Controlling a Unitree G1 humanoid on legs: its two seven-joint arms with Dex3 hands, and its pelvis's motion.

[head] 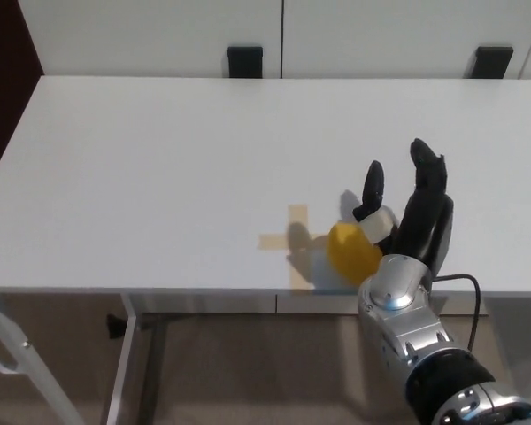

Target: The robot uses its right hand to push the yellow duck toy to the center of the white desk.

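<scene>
The yellow duck toy (350, 252) lies on the white desk (159, 159) near its front edge, just right of a tan tape cross (289, 241). My right hand (407, 217) rises from the lower right and stands against the duck's right side, thumb over its top and fingers spread upward. It holds nothing. Part of the duck is hidden behind the hand and wrist. My left hand does not show.
Two black brackets (245, 61) (494, 62) sit at the desk's far edge against a white wall. Below the front edge are the desk's metal legs (124, 372) and a black cable (465, 292).
</scene>
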